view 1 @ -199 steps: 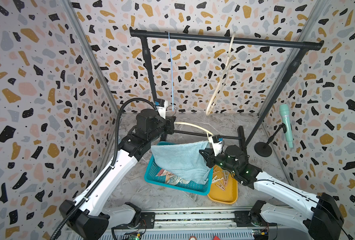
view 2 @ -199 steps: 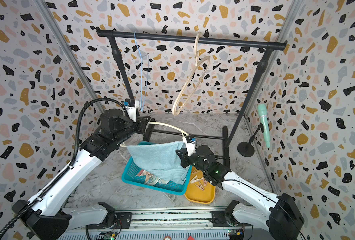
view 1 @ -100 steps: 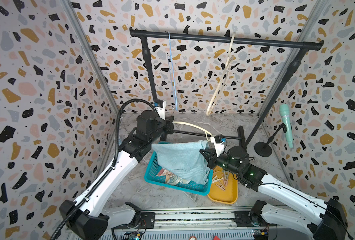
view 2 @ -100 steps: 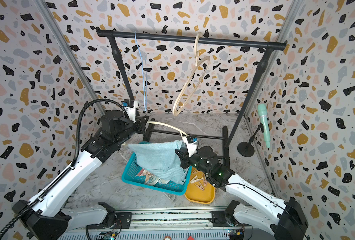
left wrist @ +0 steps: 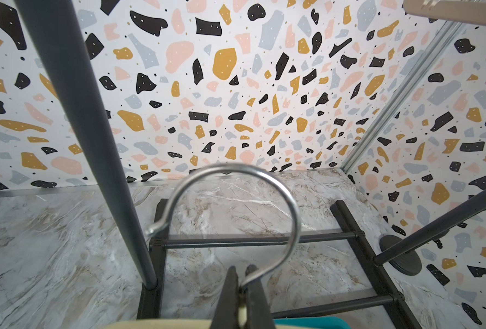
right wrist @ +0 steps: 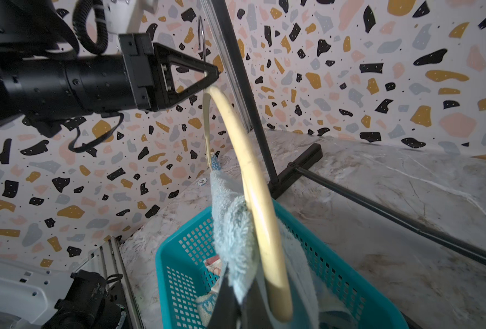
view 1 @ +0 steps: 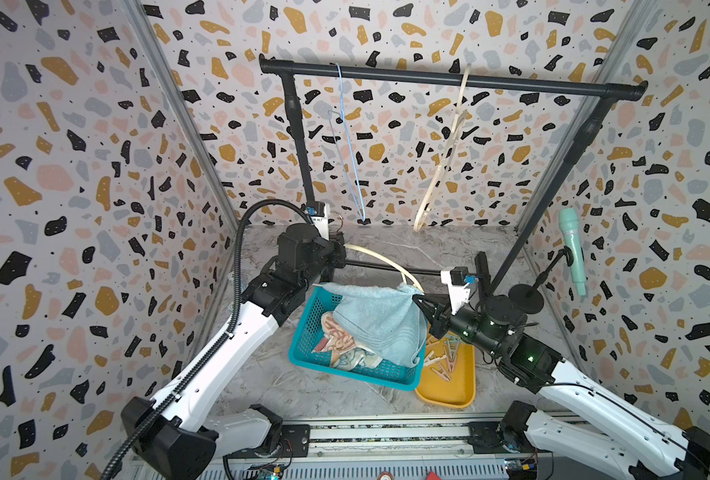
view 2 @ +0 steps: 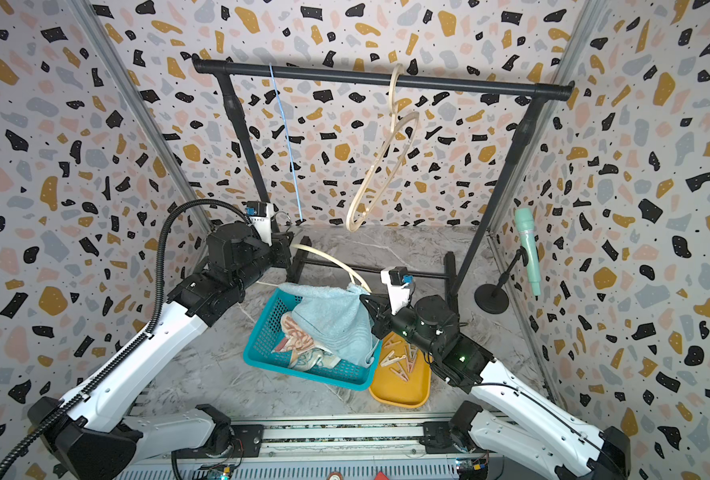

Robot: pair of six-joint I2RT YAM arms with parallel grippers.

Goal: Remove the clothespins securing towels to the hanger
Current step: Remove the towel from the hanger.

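L gripper pinched tight on wire hook, holding hanger over basket. R gripper clamped on blue towel edge, right by hanger's arm. Pins lie in tray beside basket; none visible on hanger. Way to do it, imo: L steady, R drags towel up & out to the right, off hanger's lower bar, so it can drop into basket w/o snagging
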